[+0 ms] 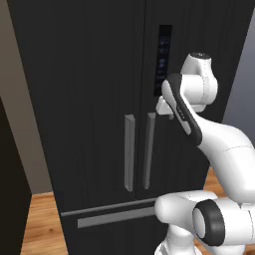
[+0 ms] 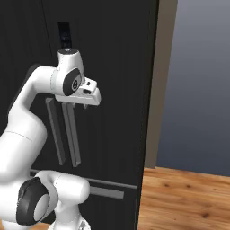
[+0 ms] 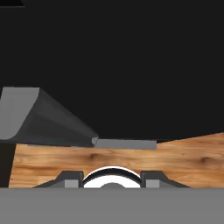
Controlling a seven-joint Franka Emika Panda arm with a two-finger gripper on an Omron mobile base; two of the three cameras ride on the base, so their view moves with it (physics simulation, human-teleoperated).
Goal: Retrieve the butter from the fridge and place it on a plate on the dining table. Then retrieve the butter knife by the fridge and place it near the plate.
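So the gripper [image 2: 85,107] sits just above the fridge [image 1: 89,99] door handle [image 2: 72,134], jaws partly open, gripping nothing.

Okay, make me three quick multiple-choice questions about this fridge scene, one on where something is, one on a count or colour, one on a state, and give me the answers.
1. Where is the end effector?
A. In front of the fridge, near the top of its handles
B. Down at the floor
C. Inside an open fridge shelf

2. How many grey vertical bar handles does the fridge show?
A. One
B. Two
C. Four

3. What state are the fridge doors in?
A. Both swung wide open
B. One removed
C. Closed

Answers:
1. A, since both base views show the hand held against the black door front by the upper ends of the bars.
2. B, since two grey bars stand side by side at the centre seam.
3. C, since the door fronts lie flush and no interior shelves show.
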